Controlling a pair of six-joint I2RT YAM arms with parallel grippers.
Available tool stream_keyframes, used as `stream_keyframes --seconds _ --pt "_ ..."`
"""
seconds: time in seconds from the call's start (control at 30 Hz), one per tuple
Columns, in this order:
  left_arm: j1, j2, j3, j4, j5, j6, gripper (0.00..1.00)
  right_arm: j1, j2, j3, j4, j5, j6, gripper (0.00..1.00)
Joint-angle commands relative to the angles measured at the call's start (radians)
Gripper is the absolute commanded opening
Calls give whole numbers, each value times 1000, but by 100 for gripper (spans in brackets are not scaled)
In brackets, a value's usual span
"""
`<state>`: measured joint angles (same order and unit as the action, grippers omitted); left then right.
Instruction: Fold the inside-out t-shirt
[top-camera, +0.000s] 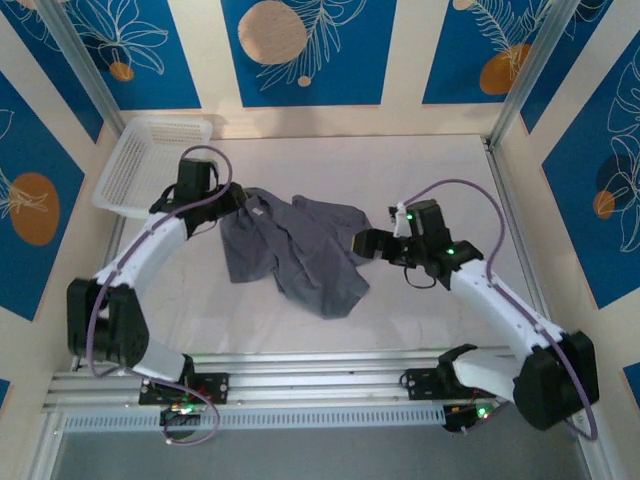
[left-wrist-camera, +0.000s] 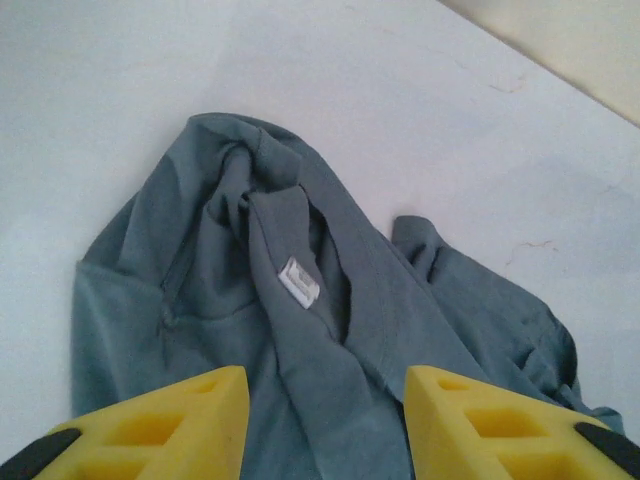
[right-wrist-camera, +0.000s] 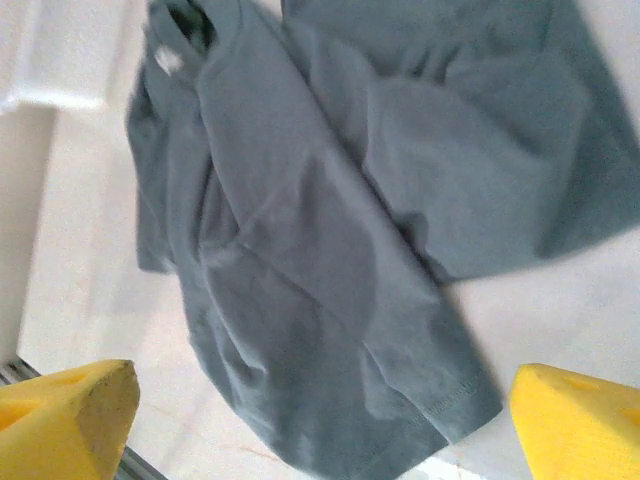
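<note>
Your left gripper half-spread, your right gripper wide, both empty over the t-shirt, likely limp and light; pinch its hem corners.

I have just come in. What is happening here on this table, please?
A plain slate-grey soft cloth t-shirt lies crumpled, not yet folded, on the white table. The robot's left gripper is at its collar end, the right gripper over its opposite side. Both stand open and hold nothing.
</note>
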<state>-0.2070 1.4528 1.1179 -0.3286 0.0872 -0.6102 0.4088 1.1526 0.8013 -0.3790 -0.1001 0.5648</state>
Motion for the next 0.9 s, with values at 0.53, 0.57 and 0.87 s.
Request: stream_keyframes --seconds 0.53,0.57,0.87 --pt "-1 219 -258 206 51 -71 58 261 498 39 332 -98 31 64" --pt "1 225 -260 211 55 -73 55 262 505 41 336 -104 32 55" --pt "32 159 -283 198 80 -83 0 241 335 -4 294 3 6 0"
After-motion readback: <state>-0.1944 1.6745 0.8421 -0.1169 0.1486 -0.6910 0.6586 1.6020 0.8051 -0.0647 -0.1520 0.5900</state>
